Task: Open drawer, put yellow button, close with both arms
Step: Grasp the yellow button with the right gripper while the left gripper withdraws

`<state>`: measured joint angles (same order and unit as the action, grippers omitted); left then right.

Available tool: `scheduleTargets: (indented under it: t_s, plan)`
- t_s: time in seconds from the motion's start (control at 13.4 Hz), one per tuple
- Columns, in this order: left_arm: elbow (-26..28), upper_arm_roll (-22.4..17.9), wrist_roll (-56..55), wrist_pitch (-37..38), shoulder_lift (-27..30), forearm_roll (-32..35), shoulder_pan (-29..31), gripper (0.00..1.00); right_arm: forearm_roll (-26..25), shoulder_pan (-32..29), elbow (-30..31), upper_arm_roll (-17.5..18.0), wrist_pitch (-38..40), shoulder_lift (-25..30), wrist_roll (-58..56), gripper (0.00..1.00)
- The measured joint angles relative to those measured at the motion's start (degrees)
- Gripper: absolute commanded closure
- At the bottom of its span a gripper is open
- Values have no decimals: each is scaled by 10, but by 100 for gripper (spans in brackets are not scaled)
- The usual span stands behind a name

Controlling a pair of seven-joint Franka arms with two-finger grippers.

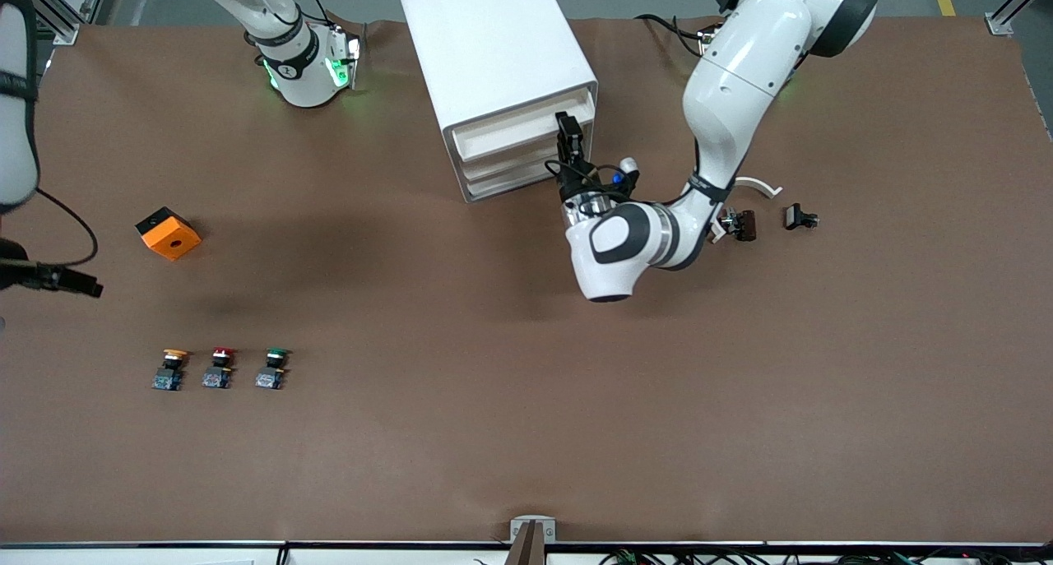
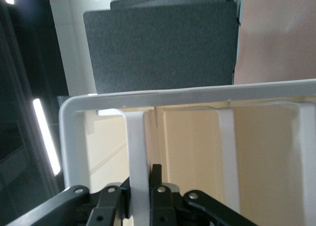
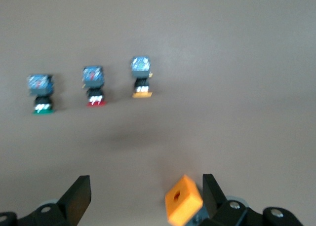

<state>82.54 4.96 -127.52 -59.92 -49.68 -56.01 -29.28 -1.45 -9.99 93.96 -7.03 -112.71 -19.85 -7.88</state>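
The white cabinet stands between the two arm bases. My left gripper is at the front of the top drawer, at its corner toward the left arm's end. In the left wrist view the left gripper is shut on a white upright strip of the drawer front, below its white rim. The yellow button stands on the table near the front camera, toward the right arm's end; it also shows in the right wrist view. My right gripper is open and empty above the table.
A red-capped button and a green-capped button stand in a row beside the yellow one. An orange block lies farther from the camera, close under my right gripper. Small black parts lie by the left arm.
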Motion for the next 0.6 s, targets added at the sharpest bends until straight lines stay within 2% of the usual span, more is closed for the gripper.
scheduleTargets:
  t_s: [0.3,0.6]
  plan:
    - [-1,-2,0,-13,-1,-26,56,84,0,0,0,6,-145,-102,-4,0]
    - [-13,-3,0,-25,0,-33,108,83,4,0,-10,15,-241,-183,-5,0]
